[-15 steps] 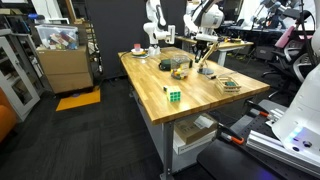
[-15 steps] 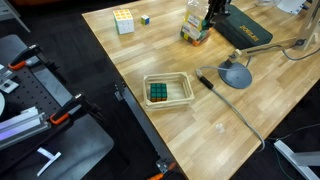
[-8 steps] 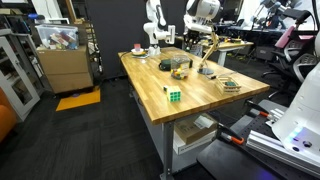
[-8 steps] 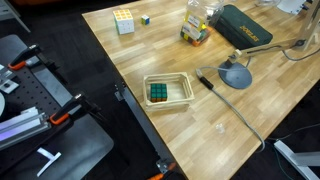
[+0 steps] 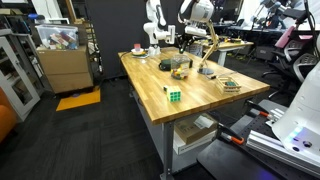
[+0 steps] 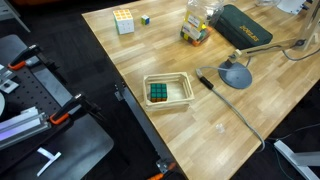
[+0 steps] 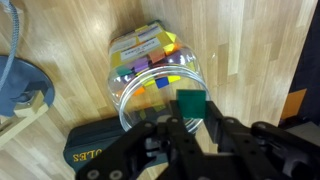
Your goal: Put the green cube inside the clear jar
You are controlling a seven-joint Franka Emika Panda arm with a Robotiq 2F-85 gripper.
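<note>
Green cube (image 7: 191,104): held off the bench, pinched between the two fingers (image 7: 214,130), which are closed on its opposite side faces. Its top face shows clear and square in the wrist view, so it sits level in the grip and near the fingertips.

Position relative to jar (image 7: 150,70): in the wrist view the cube overlaps the right part of the jar's rim, not the middle of the mouth. I cannot read from this view how high it is above the rim. The jar's mouth is much wider than the cube.

Jar stands upright on the bench (image 7: 250,40) with coloured cubes (image 7: 150,55) already inside; they fill it only partway. In an exterior view the jar (image 6: 196,30) is near the far edge of the bench (image 6: 130,60), and the fingers are not in that view.

Black case (image 7: 95,158) lies just beside the jar, on its near side under the wrist.

Judgement: the cube is held high to clear the rim. I would bring it further over the middle of the mouth before letting go. Dropped from here, it could clip the rim and land outside.
</note>
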